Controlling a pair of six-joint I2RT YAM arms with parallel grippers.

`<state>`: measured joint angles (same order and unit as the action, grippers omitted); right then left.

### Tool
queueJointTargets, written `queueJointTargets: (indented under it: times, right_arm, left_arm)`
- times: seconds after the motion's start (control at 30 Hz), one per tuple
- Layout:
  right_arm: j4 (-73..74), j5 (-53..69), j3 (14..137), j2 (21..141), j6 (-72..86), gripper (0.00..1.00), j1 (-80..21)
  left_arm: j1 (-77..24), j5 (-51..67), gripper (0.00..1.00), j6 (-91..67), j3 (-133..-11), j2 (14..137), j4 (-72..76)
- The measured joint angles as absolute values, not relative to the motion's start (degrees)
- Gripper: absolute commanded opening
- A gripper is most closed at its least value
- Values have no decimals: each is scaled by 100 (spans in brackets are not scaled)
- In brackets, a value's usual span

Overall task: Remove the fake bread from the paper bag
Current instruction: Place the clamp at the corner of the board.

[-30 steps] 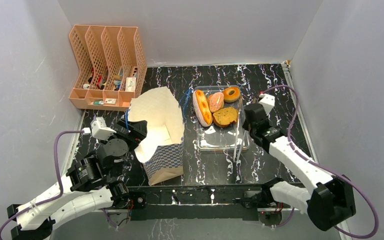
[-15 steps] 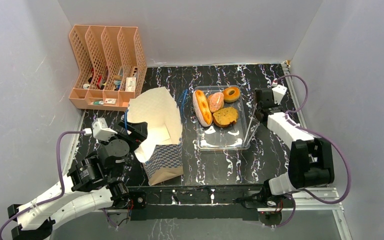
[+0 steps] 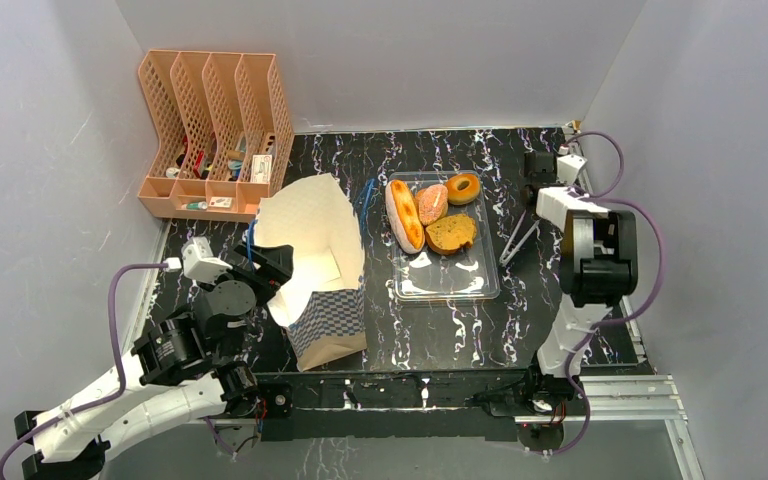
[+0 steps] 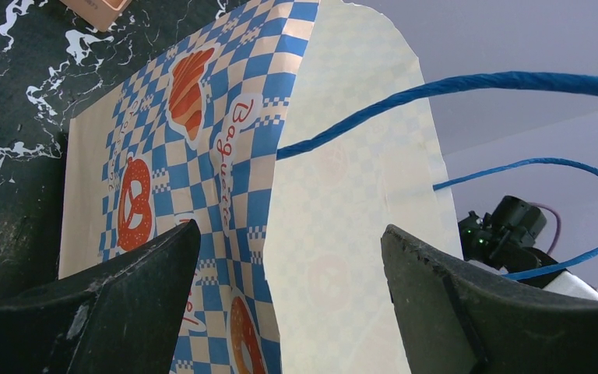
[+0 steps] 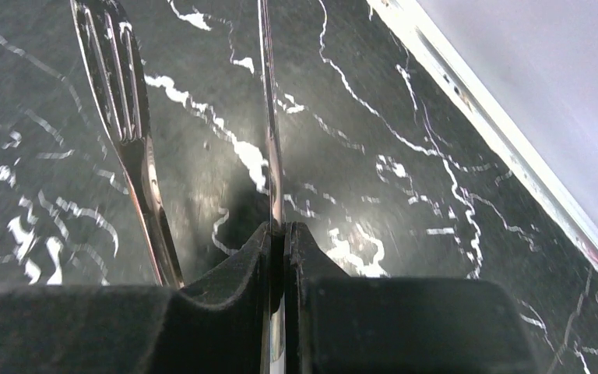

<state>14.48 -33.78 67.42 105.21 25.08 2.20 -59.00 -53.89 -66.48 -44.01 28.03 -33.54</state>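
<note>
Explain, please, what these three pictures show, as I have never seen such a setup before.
These are two robot arms bolted to a black marbled table, each ending in a two-finger gripper. One picture looks down from above; the other two come from cameras on the wrists. The left gripper stands open at the rim of the checkered paper bag. The right gripper is shut on thin metal tongs. The fake bread lies in a clear plastic tray: a long loaf, a glazed ring, a pink bun, a toast slice. A peach mesh file organizer stands at the back left.
</note>
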Motion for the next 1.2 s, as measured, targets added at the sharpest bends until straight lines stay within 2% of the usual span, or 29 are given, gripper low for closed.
queueJointTargets:
  times: [0.13, 0.27, 0.3, 0.4, 0.5, 0.57, 0.77, 0.93, 1.2]
  right_arm:
    - [1457, -3485, 7312, 11290, 2366, 2, 298]
    - [1476, -3492, 7767, 11817, 2322, 11, 296]
    - [1468, -3476, 7826, 11869, 2322, 15, 296]
    - [1466, -3369, 7887, 11904, 2353, 40, 296]
    - [1492, -3321, 7933, 11911, 2456, 61, 294]
    - [1498, -3319, 7935, 11891, 2528, 67, 294]
    - [1546, -3301, 7507, 11177, 2744, 69, 266]
    - [1441, -3328, 7126, 9915, 2851, 70, -10]
    - [1149, -3599, 5874, 8036, 2849, 69, -2134]
  left_arm:
    - [-5900, -5378, 85, -6624, -4397, 2810, -3345]
    - [-5900, -5374, 85, -6558, -4364, 2875, -3297]
    - [-5900, -5374, 85, -6541, -4348, 2908, -3271]
    - [-5900, -5371, 85, -6469, -4292, 2985, -3188]
    - [-5900, -5369, 85, -6379, -4224, 3020, -3059]
    - [-5898, -5358, 85, -6329, -4219, 3041, -3009]
    - [-5900, -5304, 85, -6257, -4219, 3050, -2943]
    - [-5900, -5266, 85, -6208, -4209, 2974, -2917]
    - [-5900, -5231, 84, -6012, -4123, 3033, -2609]
